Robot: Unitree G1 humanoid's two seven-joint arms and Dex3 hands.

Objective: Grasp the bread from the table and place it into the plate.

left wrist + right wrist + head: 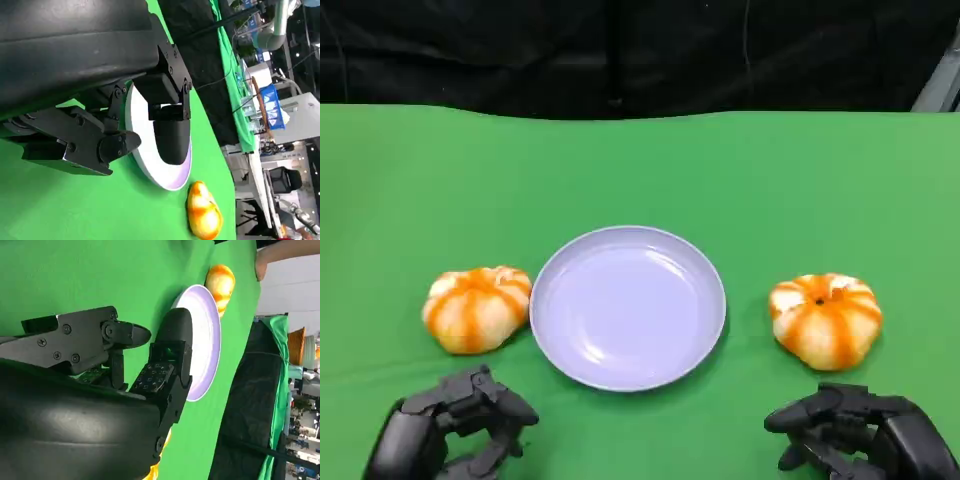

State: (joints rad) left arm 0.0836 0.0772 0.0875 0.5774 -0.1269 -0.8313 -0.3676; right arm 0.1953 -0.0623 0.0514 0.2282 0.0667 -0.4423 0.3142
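head view, table: green table (640, 160) carries a lilac plate (550, 330) near the middle of its near edge; the plate holds nothing.
head view, bread: two orange-striped buns. left bun (477, 308) lies just beside the plate's left rim, towards the near left corner; right bun (825, 319) lies a little apart from the right rim, towards the near right corner. both rest on the table, neither held.
head view, hands: left hand (450, 425) sits at the near edge below the left bun, fingers loosely apart, holding nothing. right hand (860, 432) sits at the near edge below the right bun, fingers apart, likewise empty. neither touches a bun.
left wrist view: left hand (120, 125) with fingers slightly parted, short of the plate (172, 181); the right bun (204, 210) lies beyond the plate's far rim.
right wrist view: right hand (135, 365) with fingers parted, nothing between them; plate (210, 340) ahead, the left bun (220, 282) past it, a person's hand (280, 255) at the table's far side.
risk: the buns look rounded and soft; a grip set too high may slip off, one too hard may crush. a low reach may nudge the plate, which lies close to the left bun.
hidden: both hands are cut off by the frame in the head view. an orange patch shows below the right hand's shell; probably the right bun, not certain.
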